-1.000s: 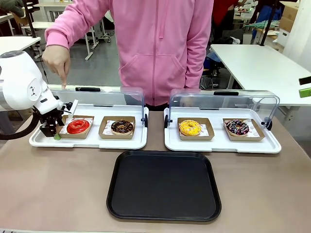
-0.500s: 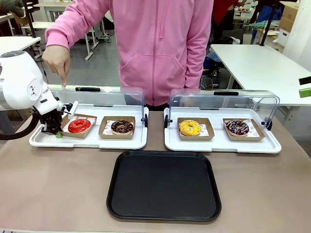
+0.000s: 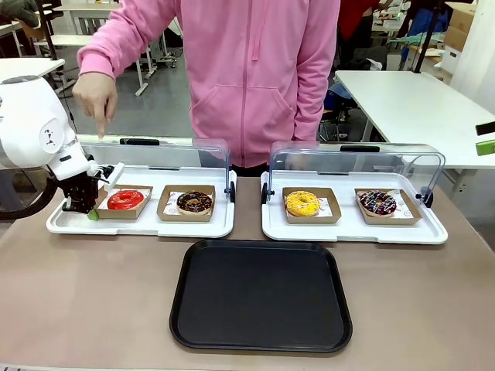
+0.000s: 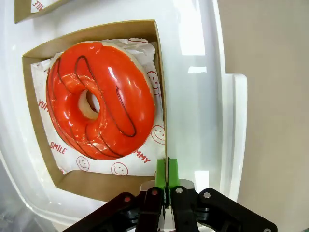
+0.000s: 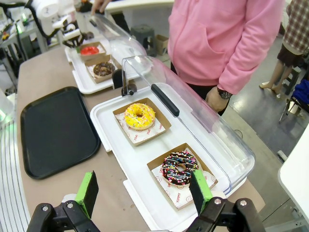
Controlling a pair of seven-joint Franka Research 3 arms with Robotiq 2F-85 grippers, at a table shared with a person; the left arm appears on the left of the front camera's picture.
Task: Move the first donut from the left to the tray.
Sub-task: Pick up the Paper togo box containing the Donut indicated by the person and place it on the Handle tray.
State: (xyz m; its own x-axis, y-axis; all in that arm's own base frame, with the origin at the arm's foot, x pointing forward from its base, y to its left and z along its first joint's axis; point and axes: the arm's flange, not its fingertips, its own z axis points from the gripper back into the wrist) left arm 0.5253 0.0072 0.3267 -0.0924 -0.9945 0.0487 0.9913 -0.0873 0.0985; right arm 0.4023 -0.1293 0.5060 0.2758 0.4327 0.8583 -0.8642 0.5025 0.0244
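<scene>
The first donut, glossy red, lies in its brown cardboard holder at the left end of the left white tray. My left gripper is shut on the holder's front wall. In the left wrist view the green pads pinch the thin cardboard edge beside the red donut. The black tray lies flat in the table's middle front. My right gripper hangs open to the right of the right white tray, with nothing between its fingers.
A person's hand points down at the raised clear lid behind the red donut. A chocolate donut shares that white tray. A yellow donut and a sprinkled one sit in the right white tray.
My left gripper's fingers have closed on the holder's front wall. The holder turned briefly on the tray, then settled. The person's hand has barely moved.
</scene>
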